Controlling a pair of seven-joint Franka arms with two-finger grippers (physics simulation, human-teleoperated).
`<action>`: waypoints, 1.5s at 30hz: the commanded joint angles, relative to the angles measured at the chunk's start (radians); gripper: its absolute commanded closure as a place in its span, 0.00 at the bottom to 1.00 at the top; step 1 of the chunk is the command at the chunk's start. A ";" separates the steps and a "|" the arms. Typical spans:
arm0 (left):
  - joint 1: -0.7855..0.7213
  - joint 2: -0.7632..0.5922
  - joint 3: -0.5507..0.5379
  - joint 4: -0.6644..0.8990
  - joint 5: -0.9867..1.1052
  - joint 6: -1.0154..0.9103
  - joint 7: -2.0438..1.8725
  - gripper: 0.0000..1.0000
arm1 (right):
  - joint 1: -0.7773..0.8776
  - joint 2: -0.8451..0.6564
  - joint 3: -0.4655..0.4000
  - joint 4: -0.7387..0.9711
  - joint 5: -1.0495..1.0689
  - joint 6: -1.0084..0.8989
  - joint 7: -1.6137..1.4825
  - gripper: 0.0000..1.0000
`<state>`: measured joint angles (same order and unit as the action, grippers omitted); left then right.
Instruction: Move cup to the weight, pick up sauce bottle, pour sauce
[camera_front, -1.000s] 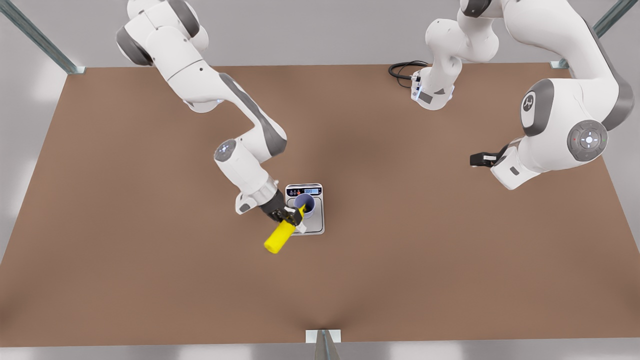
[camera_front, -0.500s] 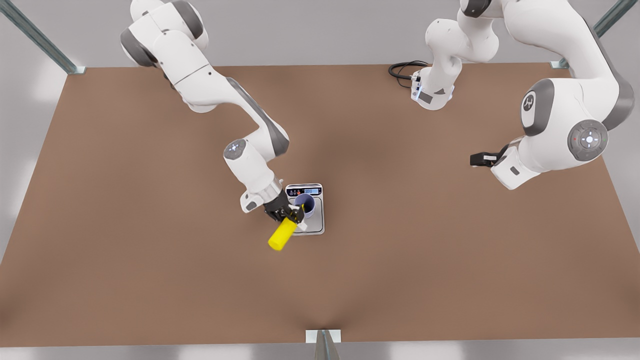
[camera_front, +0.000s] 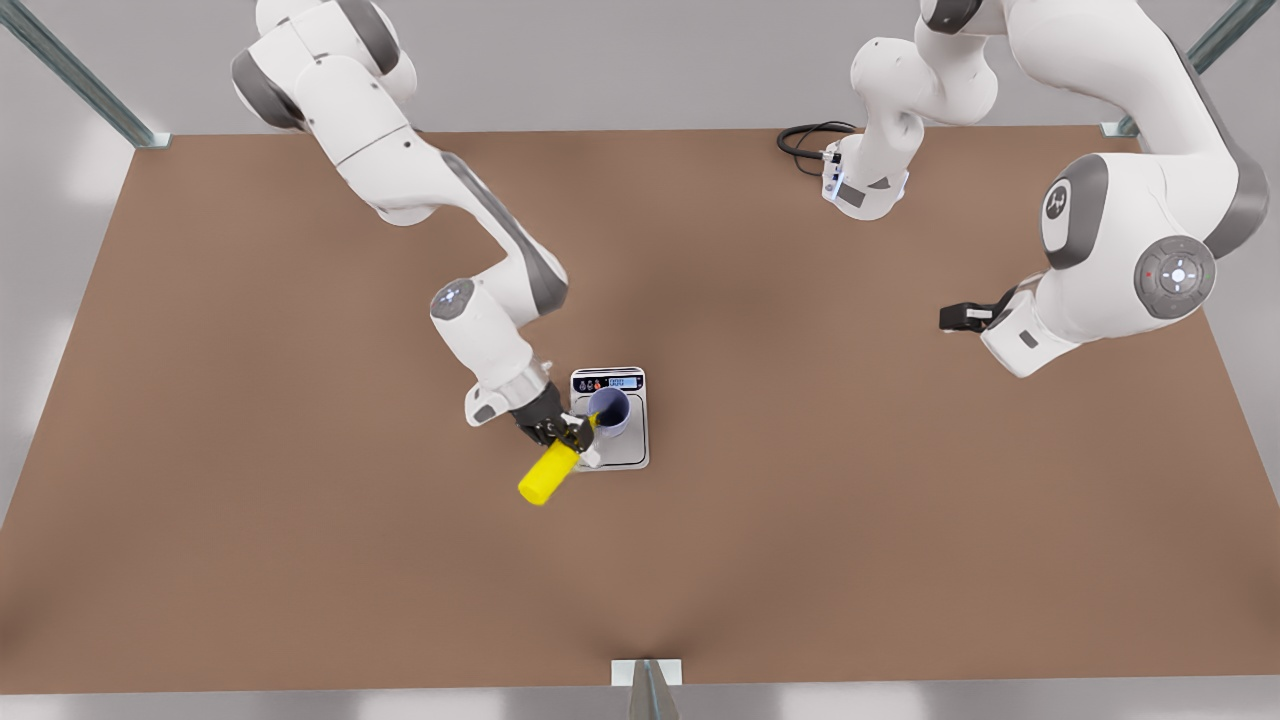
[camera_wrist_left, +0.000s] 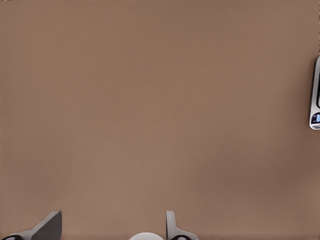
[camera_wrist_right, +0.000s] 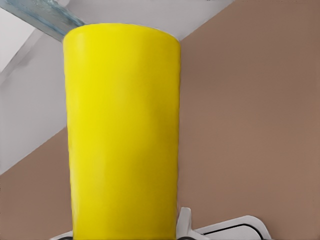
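The yellow sauce bottle (camera_front: 545, 475) hangs tilted over the table, and my right gripper (camera_front: 565, 435) is shut on it near the nozzle end. Its nozzle points at the rim of the lavender-blue cup (camera_front: 612, 410). The cup stands upright on the silver weight (camera_front: 628, 450), just below its dark display strip. In the right wrist view the bottle's body (camera_wrist_right: 122, 135) runs away from the camera. My left gripper (camera_front: 955, 318) waits at the front view's right, open over bare table (camera_wrist_left: 110, 232); the weight's edge (camera_wrist_left: 315, 95) shows at that view's side.
A coiled black cable (camera_front: 805, 138) lies at the table's far edge beside an arm's base. Metal frame posts stand at the far corners, and a bracket (camera_front: 647, 672) sits at the middle of the near edge. Brown tabletop (camera_front: 300, 560) surrounds the weight.
My right gripper with the bottle swung a little toward the front view's right, then back left. The bottle's base now sits lower and further left. The left arm has not moved.
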<state>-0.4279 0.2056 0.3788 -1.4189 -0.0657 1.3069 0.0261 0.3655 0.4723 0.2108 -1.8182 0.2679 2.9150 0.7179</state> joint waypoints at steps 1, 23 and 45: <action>0.000 0.000 0.000 0.000 0.001 0.000 0.000 0.00 | 0.001 -0.006 -0.001 0.002 0.019 -0.023 0.000 0.69; 0.000 0.000 0.003 -0.003 0.000 -0.017 0.003 0.00 | -0.456 -0.230 -0.137 -0.171 0.985 -1.143 -0.019 0.69; 0.000 0.009 0.003 -0.003 0.023 -0.017 0.003 0.00 | -0.743 0.239 -0.099 -0.294 1.122 -1.386 -0.408 0.66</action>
<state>-0.4280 0.2148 0.3818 -1.4220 -0.0431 1.2915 0.0300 -0.3761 0.7053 0.1130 -2.1016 1.3342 1.5260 0.2963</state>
